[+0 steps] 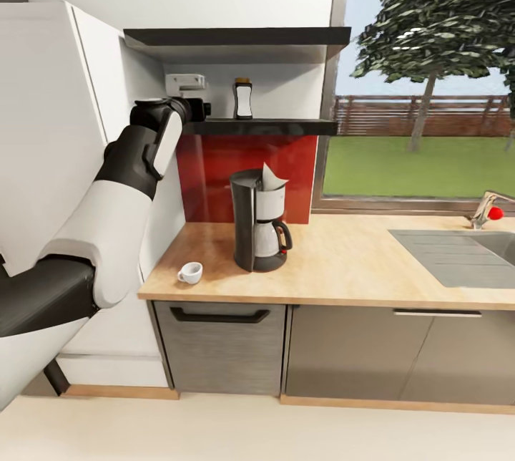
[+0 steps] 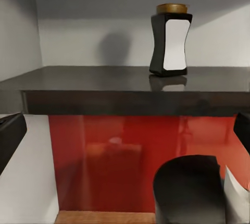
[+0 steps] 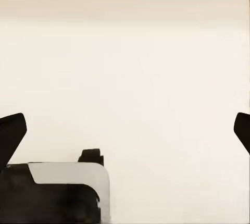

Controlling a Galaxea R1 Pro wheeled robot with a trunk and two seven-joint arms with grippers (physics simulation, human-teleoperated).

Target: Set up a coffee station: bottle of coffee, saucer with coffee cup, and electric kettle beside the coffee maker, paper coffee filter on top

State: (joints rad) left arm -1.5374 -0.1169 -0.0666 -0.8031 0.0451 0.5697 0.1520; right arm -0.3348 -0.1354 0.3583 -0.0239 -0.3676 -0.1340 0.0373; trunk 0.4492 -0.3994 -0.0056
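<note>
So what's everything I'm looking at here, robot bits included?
Small dark waisted bottle with white label and brown cap: one, standing on the lower black shelf.
Glossy black shelf boards: two, one above the other, over a red backsplash.
Tall black and silver coffee maker: one, on the counter, a white paper filter sticking out of its top.
Small white cup with loop handle: one, near the counter's front left corner.
Light wood-look countertop: one, with a grey sink at the right.
Tap with red knob: one, behind the sink.
Left end effector: open, raised at the shelf, left of the bottle.
Right end effector: open, facing a pale surface.
</note>
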